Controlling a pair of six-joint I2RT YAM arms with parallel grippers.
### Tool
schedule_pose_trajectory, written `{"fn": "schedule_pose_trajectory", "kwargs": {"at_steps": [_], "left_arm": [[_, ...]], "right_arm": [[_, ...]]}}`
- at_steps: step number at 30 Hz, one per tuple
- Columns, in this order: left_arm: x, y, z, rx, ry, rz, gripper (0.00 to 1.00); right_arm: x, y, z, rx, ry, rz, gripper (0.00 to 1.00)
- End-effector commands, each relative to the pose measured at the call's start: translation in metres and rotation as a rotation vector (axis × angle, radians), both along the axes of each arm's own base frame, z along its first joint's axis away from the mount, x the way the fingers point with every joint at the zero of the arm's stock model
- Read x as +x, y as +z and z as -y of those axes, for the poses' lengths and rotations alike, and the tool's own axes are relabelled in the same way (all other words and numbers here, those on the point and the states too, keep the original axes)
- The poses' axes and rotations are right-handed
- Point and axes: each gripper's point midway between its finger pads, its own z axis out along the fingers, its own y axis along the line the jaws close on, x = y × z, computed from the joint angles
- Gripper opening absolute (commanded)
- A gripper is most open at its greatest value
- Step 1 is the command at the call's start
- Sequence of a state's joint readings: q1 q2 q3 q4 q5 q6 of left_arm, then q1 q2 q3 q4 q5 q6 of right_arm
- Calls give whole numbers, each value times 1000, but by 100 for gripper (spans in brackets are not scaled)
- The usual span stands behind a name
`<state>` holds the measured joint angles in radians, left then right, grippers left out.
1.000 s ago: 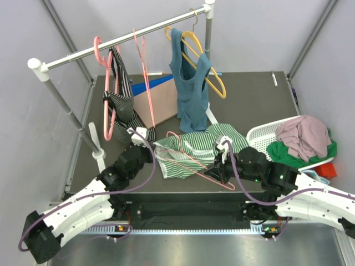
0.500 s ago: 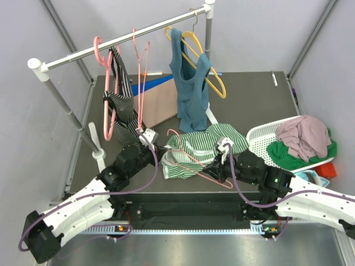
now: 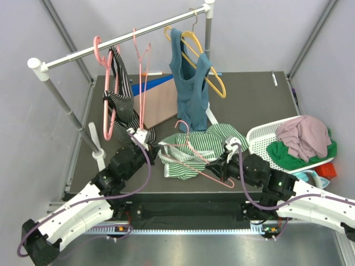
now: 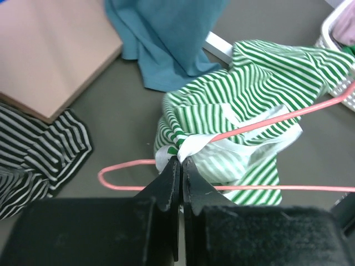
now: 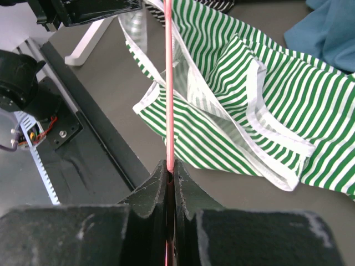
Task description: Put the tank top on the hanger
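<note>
The green-and-white striped tank top [image 3: 206, 143] lies bunched on the dark table, in front of the rack. The thin pink hanger [image 3: 193, 160] lies across it, with its hook [image 3: 183, 125] raised at the far side. My left gripper [image 3: 159, 146] is shut on the top's white trim [image 4: 191, 145] at its left edge, beside a hanger corner [image 4: 105, 176]. My right gripper [image 3: 215, 165] is shut on the hanger's bar [image 5: 169, 83] and holds it over the striped cloth [image 5: 244, 83]. One hanger arm [image 4: 310, 110] runs under a white-trimmed strap.
A clothes rail [image 3: 122, 37] spans the back. On it hang a teal top [image 3: 191, 83] on a yellow hanger [image 3: 213, 77], a black-and-white garment [image 3: 122, 100] on a thicker pink hanger, and a spare thin pink hanger [image 3: 141, 77]. A brown board [image 3: 163, 102] leans behind. A white basket [image 3: 260, 136] of clothes stands at the right.
My right gripper has swung the hanger so its hook moved right and up over the top. My left gripper shifted slightly with the trim. The spare hanger on the rail swung.
</note>
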<state>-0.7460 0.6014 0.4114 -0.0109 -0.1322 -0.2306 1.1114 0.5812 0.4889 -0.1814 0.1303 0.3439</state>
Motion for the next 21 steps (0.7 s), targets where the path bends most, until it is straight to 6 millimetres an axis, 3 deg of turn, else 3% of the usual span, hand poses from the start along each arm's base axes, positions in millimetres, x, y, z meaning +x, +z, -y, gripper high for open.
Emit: {"fn": "schedule_pose_trajectory", "kwargs": {"at_steps": [1, 9, 17, 20, 21], "left_arm": [[7, 26, -17, -56, 112, 38, 3], [2, 27, -1, -57, 15, 42, 11], [6, 40, 20, -108, -53, 70, 17], [9, 36, 22, -80, -53, 59, 28], [10, 38, 21, -77, -49, 61, 42]], "right_arm": [[9, 24, 7, 77, -67, 33, 0], [8, 27, -1, 127, -51, 42, 0], [4, 30, -14, 194, -8, 36, 0], [5, 34, -15, 214, -8, 40, 0], [4, 35, -15, 222, -8, 41, 0]]}}
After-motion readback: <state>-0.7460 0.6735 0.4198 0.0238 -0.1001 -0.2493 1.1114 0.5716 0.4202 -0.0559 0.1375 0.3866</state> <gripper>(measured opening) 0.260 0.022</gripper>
